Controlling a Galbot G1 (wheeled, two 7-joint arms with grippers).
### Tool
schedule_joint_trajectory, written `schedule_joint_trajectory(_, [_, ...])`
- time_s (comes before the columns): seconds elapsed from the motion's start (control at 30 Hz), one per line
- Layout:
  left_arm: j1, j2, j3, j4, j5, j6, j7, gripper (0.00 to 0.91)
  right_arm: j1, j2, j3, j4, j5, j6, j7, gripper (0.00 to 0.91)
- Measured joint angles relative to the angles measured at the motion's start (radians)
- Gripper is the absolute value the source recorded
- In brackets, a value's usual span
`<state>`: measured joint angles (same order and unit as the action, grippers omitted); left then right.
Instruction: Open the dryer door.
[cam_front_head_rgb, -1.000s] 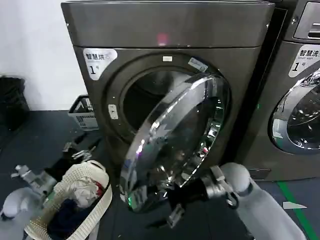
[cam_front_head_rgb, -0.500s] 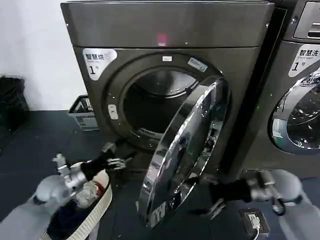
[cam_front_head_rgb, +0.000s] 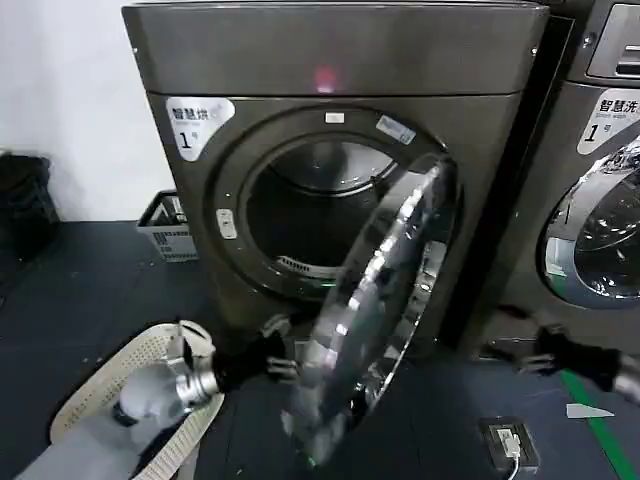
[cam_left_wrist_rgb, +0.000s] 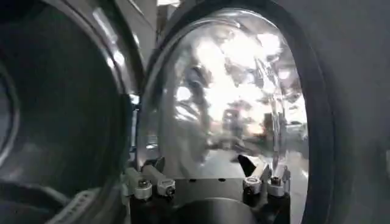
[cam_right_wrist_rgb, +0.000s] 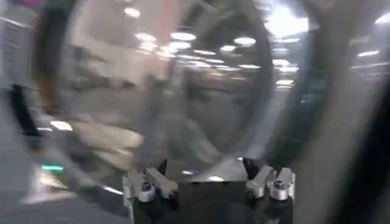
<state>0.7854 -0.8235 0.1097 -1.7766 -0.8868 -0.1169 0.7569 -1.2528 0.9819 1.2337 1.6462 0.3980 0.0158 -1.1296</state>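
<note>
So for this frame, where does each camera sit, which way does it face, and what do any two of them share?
Head: on the robot's head, looking forward and down at the dryer door, swung open; left gripper beside its lower edge, right gripper off to its right.
Left wrist: on the left arm, facing the door; own left gripper, open.
Right wrist: facing the door; own right gripper, open.
All three share the door.

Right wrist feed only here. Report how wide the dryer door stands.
Observer: The dryer door stands wide open, nearly edge-on to the head camera, with the drum opening bare behind it.
Operator: Place my right arm.
Observer: The right pincer hangs low to the door's right, apart from it.
Operator: Now the other arm.
Observer: The left pincer is open, low by the door's lower edge on the drum side. I cannot tell if it touches.
</note>
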Motion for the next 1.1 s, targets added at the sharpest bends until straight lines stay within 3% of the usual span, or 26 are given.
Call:
schedule_joint_trajectory(0.13, [-0.03, -0.02, 0.073, -0.014, 0.007, -0.006, -0.018, 0.907, -0.037, 0.044, 0.128, 0.041, -0.044, -0.01, 0.217, 0.907])
schedule_joint_trajectory(0.3, [-0.08, -0.036, 0.175, -0.027, -0.016, -0.015, -0.047, 0.907, -0.089, 0.077, 0.282, 0.101, -0.047, -0.015, 0.444, 0.907])
schedule_joint_trajectory(0.57, [-0.214, -0.089, 0.387, 0.021, -0.054, -0.028, -0.068, 0.907, -0.169, 0.076, 0.508, 0.101, -0.089, -0.017, 0.702, 0.907])
schedule_joint_trajectory(0.63, [-0.248, -0.116, 0.422, 0.04, -0.06, -0.029, -0.077, 0.907, -0.192, 0.066, 0.563, 0.099, -0.117, -0.042, 0.752, 0.907])
schedule_joint_trajectory(1.1, [-0.407, -0.35, 0.549, 0.209, -0.036, -0.046, -0.136, 0.907, -0.294, 0.039, 0.87, 0.119, -0.208, -0.103, 0.799, 0.907])
